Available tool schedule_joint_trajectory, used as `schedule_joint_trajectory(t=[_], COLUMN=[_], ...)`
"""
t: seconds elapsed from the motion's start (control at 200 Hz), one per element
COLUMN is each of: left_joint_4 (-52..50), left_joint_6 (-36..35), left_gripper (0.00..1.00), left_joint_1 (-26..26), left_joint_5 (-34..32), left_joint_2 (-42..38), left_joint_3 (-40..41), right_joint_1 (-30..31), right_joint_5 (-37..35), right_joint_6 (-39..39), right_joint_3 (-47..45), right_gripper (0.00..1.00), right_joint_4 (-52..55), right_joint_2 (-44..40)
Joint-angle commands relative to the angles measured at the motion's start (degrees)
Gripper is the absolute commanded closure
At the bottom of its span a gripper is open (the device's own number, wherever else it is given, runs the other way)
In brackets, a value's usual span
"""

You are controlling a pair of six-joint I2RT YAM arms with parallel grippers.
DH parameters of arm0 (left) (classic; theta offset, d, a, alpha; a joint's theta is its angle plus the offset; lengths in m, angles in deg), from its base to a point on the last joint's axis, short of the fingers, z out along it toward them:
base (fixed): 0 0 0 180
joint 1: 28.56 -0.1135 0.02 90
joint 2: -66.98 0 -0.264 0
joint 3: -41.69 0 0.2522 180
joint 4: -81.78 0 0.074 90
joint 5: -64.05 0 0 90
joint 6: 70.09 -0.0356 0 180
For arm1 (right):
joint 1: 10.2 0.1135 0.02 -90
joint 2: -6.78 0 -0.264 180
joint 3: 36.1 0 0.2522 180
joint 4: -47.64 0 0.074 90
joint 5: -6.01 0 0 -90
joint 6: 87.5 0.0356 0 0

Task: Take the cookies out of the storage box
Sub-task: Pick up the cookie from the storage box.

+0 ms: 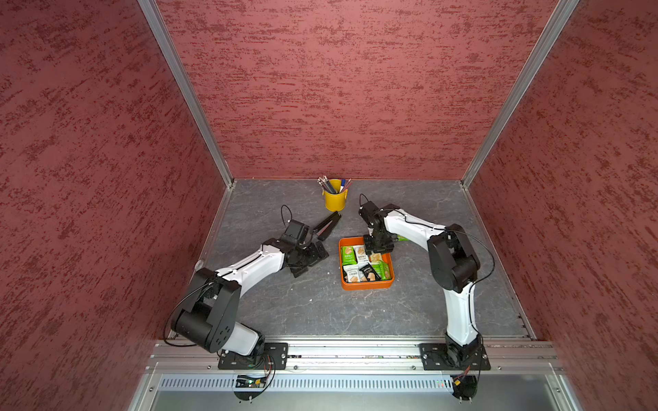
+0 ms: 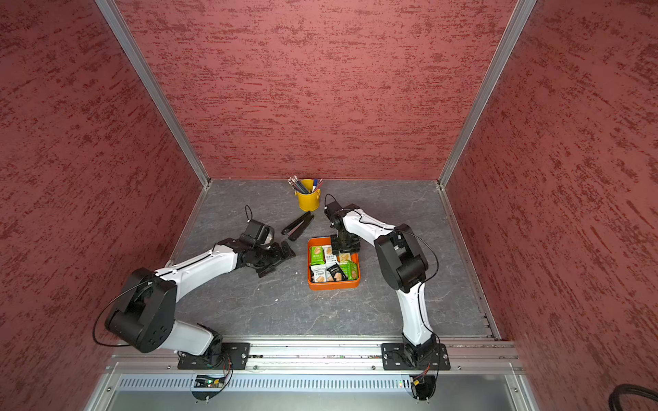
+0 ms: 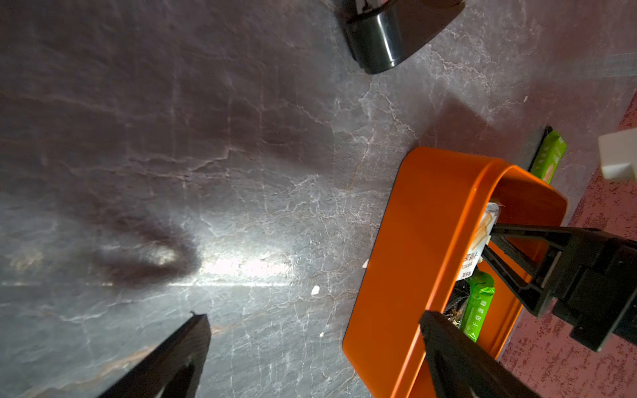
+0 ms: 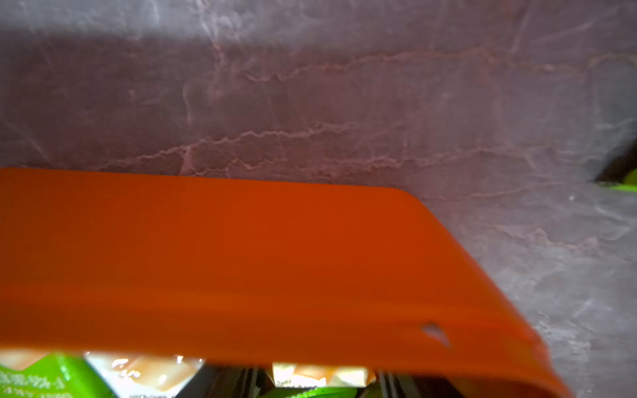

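1. In both top views the storage box [image 1: 366, 285] [image 2: 334, 284] sits on the grey table [image 1: 320, 313], right of centre. The cookies [image 1: 350, 274] [image 2: 318, 274] lie inside it, green, white and black packets side by side. The right gripper [image 1: 376, 251] [image 2: 343, 249] points down into the far half of the box, over the packets there; its jaws cannot be read from up here. The left gripper [image 1: 311, 262] [image 2: 277, 261] is low, just left of the box and apart from it, its fingers spread wide and empty. A black folded tool [image 1: 327, 226] and a yellow pen bucket [image 1: 334, 201] lie beyond, towards the back wall
2. In the left wrist view the left gripper [image 3: 313, 315] stands released, with mostly bare table between its fingers. The box wall [image 3: 413, 241] is just beside one finger. The right gripper [image 3: 487, 240] reaches inside the box, jaws part-way apart with orange showing between them and nothing clamped. Its tips are at a white packet [image 3: 477, 237] leaning by the wall; whether they touch it I cannot tell. One green packet [image 3: 548, 158] lies on the table outside the box, past its far wall
3. In the right wrist view the blurred orange wall [image 4: 241, 258] fills the middle, with cookies [image 4: 144, 375] showing inside it. The gripper's own fingers are not clear here
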Motion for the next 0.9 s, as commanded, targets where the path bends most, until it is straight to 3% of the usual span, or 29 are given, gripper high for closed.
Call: schedule_joint_trajectory(t=[0.0,0.286,0.456,0.897], left_joint_4=[0.42,-0.11,-0.42,-0.23], left_joint_6=[0.88,1.06,0.97,-0.79], left_gripper=[0.0,0.0,0.0,0.0], left_joint_1=[0.31,0.31,0.32,0.38], left_joint_5=[-1.05,-1.98,-2.29,-0.44], left_joint_2=[-1.73,-3.89,-4.64,-2.46], left_joint_3=[1.53,2.51,2.97,0.94], right_joint_1=[0.05,0.12,0.01,0.12], right_joint_5=[-2.86,-2.87,-2.35,3.74], right_joint_6=[-0.62,-0.47,-0.34,0.32], right_joint_3=[1.28,1.35,1.39,-1.08], right_gripper=[0.43,0.46,0.61,0.61], right_joint_4=[-0.54,-0.72,-0.81,0.29], right_joint_2=[1.52,2.34,1.84,-6.94])
